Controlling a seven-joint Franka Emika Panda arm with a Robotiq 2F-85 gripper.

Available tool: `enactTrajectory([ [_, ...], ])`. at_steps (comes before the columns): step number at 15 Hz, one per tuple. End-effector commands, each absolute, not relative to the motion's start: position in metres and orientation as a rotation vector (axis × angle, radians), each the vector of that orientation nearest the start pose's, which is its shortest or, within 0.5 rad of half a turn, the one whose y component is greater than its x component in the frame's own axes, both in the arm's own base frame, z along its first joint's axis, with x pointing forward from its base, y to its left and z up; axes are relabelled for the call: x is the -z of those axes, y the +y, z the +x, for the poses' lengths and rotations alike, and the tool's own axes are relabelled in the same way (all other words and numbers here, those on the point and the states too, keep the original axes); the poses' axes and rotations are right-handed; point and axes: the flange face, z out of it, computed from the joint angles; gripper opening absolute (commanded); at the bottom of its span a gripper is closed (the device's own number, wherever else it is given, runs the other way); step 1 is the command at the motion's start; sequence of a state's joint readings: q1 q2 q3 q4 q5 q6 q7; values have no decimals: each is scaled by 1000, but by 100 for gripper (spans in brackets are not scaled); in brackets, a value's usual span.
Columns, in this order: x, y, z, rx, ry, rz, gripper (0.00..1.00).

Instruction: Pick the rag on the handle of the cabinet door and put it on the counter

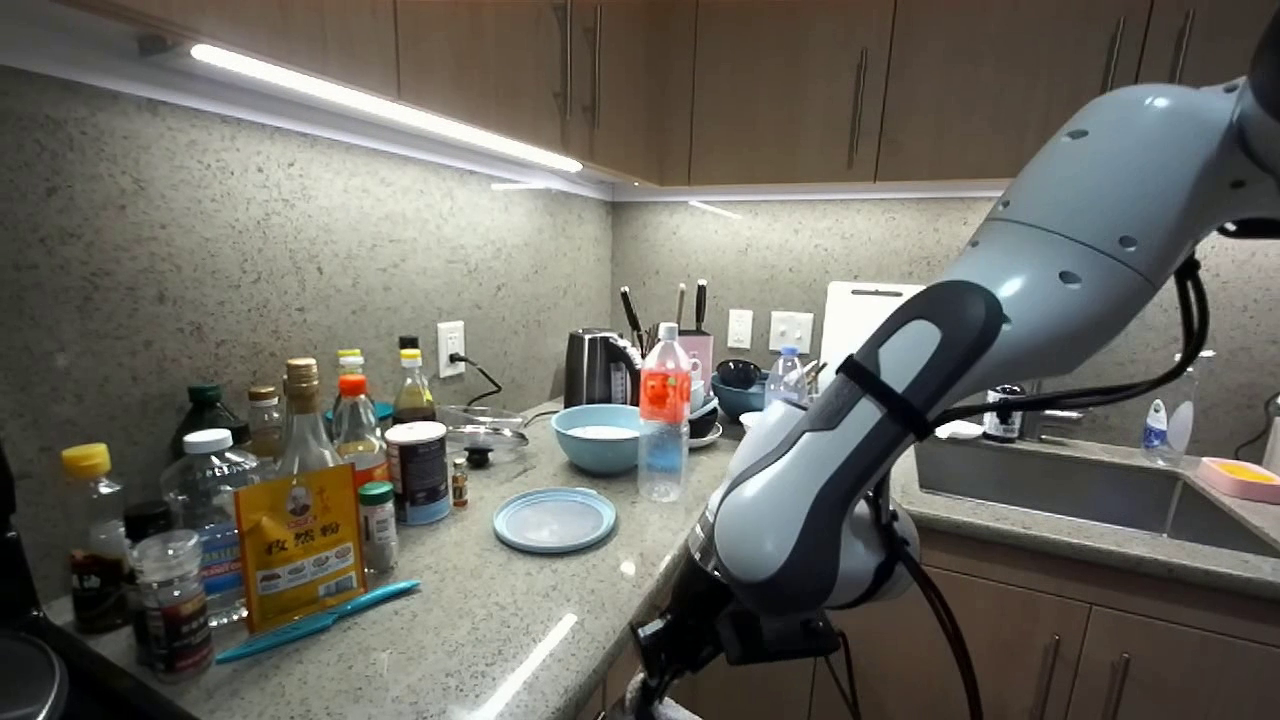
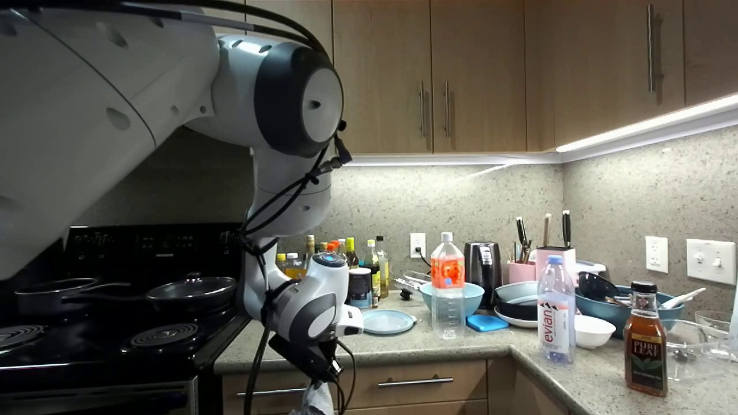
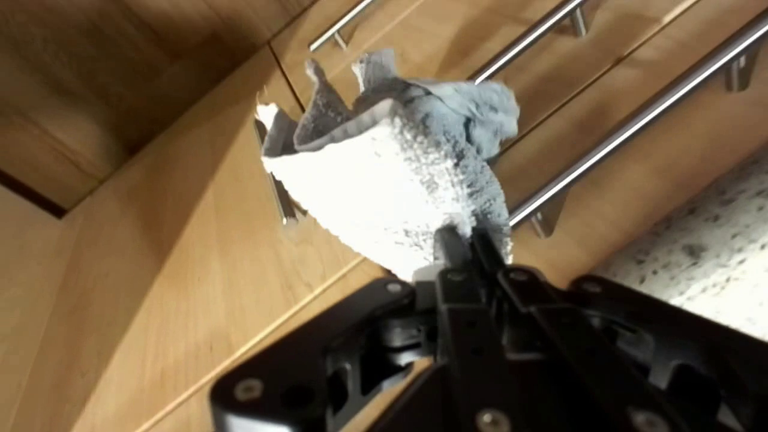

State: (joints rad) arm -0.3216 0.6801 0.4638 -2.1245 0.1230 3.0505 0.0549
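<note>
Fingers (image 3: 453,249), close together, pinch the rag (image 3: 384,180), and we see it hang beside the counter (image 1: 470,610), not on it. The grabbing looks done: we think it is off the handles (image 3: 636,122). Putting it on the counter is left to do.
</note>
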Motion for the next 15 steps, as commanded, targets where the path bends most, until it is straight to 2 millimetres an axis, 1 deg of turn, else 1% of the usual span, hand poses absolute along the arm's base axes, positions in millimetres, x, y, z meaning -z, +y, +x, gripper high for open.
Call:
enactTrajectory([
  [1, -181, 75, 569, 256, 358, -2831, 7],
  [5, -225, 75, 570, 552, 417, -2901, 6],
  [7, -240, 77, 572, 668, 430, -2910, 7],
  [10, -255, 80, 577, 835, 475, -2896, 6],
  [12, -262, 81, 585, 995, 505, -2863, 6],
  [15, -275, 91, 593, 1210, 497, -2798, 6],
])
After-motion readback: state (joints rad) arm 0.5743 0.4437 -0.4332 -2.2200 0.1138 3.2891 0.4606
